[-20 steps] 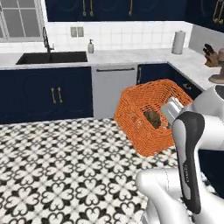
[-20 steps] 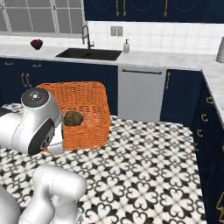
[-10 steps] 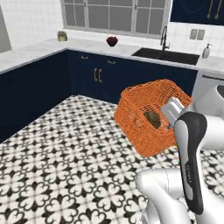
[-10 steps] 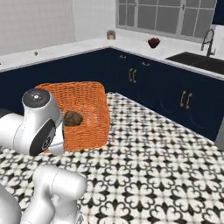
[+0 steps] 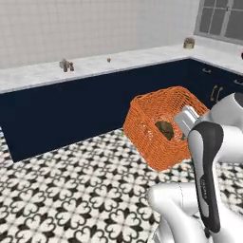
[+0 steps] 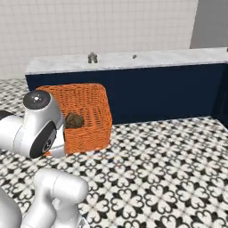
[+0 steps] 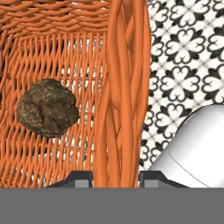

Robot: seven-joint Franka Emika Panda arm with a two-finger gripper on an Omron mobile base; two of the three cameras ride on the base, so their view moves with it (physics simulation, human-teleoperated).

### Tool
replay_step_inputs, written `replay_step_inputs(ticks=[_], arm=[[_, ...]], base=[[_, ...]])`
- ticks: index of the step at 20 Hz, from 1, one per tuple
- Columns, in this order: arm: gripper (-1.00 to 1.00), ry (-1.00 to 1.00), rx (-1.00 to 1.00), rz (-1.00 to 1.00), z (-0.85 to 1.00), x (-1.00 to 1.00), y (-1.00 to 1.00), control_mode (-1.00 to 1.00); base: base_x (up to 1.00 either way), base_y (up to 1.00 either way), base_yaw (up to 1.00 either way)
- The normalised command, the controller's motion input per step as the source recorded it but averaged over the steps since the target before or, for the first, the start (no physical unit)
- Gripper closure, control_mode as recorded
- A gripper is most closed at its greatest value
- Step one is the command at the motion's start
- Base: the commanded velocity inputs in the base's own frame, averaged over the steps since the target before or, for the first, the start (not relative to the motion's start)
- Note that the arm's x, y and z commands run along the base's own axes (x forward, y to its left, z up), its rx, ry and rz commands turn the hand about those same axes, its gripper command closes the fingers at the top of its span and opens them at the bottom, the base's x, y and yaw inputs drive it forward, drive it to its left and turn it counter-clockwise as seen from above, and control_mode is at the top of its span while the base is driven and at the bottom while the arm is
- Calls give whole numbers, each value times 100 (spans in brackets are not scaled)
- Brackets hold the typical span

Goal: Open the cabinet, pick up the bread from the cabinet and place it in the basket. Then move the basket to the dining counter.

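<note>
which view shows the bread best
The hand view: the bread is large and unobstructed against the basket's weave, cracked crust visible. In the left base view it is a small dark lump beside the arm; in the right base view a small lump partly behind the arm.

An orange woven basket [image 5: 161,128], a mottled brown bread [image 7: 47,107], a black-and-white patterned floor [image 6: 169,164] and a navy-based marbled dining counter [image 6: 147,84] are seen.
</note>
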Motion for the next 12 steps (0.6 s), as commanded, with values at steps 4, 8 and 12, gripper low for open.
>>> replay_step_inputs(ticks=[4,8,12], arm=[[100,0,0,0,0,0,0,100],[100,0,0,0,0,0,0,100],[100,0,0,0,0,0,0,100]], base=[[96,12,66],[100,6,28],[100,21,16]])
